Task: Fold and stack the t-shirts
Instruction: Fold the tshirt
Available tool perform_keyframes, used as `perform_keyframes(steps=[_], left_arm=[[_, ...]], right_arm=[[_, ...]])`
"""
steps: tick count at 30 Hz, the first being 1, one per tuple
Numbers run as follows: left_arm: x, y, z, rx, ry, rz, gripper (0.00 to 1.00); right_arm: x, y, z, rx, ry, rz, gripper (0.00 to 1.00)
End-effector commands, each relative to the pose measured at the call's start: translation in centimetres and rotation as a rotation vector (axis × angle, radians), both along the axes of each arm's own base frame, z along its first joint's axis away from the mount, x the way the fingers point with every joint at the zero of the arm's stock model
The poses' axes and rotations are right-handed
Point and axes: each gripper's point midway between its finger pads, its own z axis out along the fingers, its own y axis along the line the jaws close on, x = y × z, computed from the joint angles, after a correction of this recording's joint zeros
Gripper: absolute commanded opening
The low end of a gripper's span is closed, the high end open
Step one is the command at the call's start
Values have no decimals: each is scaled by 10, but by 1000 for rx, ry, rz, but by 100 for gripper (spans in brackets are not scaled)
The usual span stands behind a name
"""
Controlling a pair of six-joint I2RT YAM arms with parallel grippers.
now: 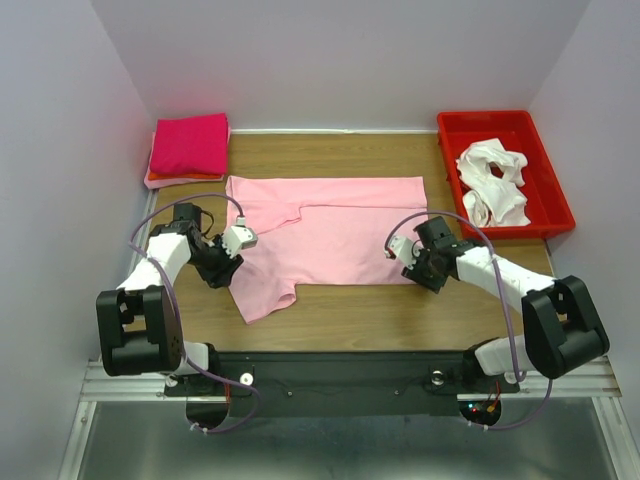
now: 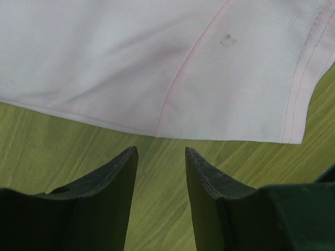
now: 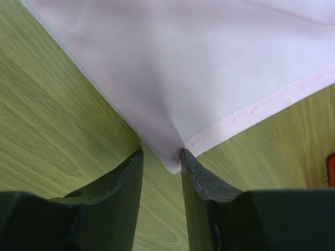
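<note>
A pale pink t-shirt (image 1: 330, 235) lies flat on the wooden table, with a sleeve sticking out at the front left. My left gripper (image 1: 226, 268) is open and empty at the shirt's left side. In the left wrist view its jaws (image 2: 161, 151) stand over bare wood just short of the shirt's edge (image 2: 172, 78). My right gripper (image 1: 414, 270) is open at the shirt's front right corner. In the right wrist view that corner (image 3: 172, 157) lies between the gripper's fingertips (image 3: 161, 154), touching the right finger.
A folded magenta shirt (image 1: 190, 145) lies on a small stack at the back left. A red bin (image 1: 449, 135) at the back right holds crumpled white shirts (image 1: 492, 180). White walls close in the table on three sides.
</note>
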Motion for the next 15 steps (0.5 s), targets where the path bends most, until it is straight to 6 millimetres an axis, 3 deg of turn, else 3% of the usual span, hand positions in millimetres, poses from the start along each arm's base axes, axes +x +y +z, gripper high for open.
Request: perform_keyframes(steps=[1, 10, 14, 15], left_arm=[[4, 0, 5, -3, -47, -14, 52], [-6, -3, -8, -3, -25, -54, 54], [-10, -8, -7, -13, -42, -84, 55], [-12, -9, -10, -10, -40, -88, 56]], right_arm=[[5, 1, -4, -11, -19, 19, 40], [2, -1, -10, -24, -5, 17, 31], [2, -1, -12, -24, 4, 11, 18], [1, -1, -14, -26, 10, 8, 10]])
